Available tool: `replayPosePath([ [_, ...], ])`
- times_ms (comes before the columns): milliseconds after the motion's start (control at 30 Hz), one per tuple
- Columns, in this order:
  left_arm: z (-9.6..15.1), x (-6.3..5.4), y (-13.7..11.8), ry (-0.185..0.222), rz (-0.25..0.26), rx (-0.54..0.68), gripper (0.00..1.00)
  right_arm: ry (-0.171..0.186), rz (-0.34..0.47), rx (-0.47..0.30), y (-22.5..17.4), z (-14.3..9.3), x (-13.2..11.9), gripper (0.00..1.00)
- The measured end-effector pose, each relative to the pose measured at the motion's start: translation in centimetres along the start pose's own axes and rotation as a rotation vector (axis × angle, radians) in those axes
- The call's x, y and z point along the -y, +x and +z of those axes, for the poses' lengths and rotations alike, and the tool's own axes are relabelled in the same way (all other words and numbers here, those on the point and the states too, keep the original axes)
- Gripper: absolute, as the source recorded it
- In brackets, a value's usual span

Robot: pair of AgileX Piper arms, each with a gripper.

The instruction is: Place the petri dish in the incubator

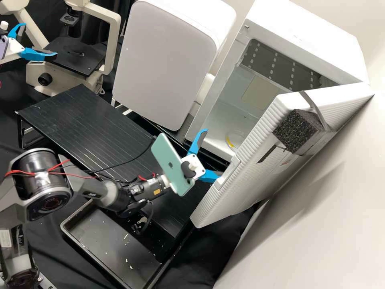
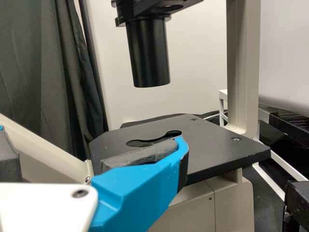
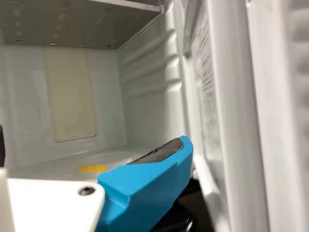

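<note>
Petri dish (image 1: 235, 140), clear with a yellow mark along its edge, lies on the floor of the incubator (image 1: 304, 36), whose ribbed door (image 1: 240, 192) stands open. Nearest is the right gripper (image 1: 212, 153), at the doorway, fingers spread with nothing between them; the dish lies ahead, deeper inside and apart. Being round, it has no long axis to line up with. Well away, beside the microscope (image 1: 113, 44), the left gripper (image 1: 39, 40) is spread and empty too. A small red label (image 1: 285, 162) marks the door. Looks placed to me; next I'd back out, minding that door edge.
</note>
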Motion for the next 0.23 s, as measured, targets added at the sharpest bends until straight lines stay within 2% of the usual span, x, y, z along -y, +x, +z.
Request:
replayPosePath([
  [233, 0.0, 0.0, 0.0, 0.000, 0.000, 0.000, 1.00, 0.036, -0.094, 0.019, -4.6, -0.8, 1.7, 1.00],
])
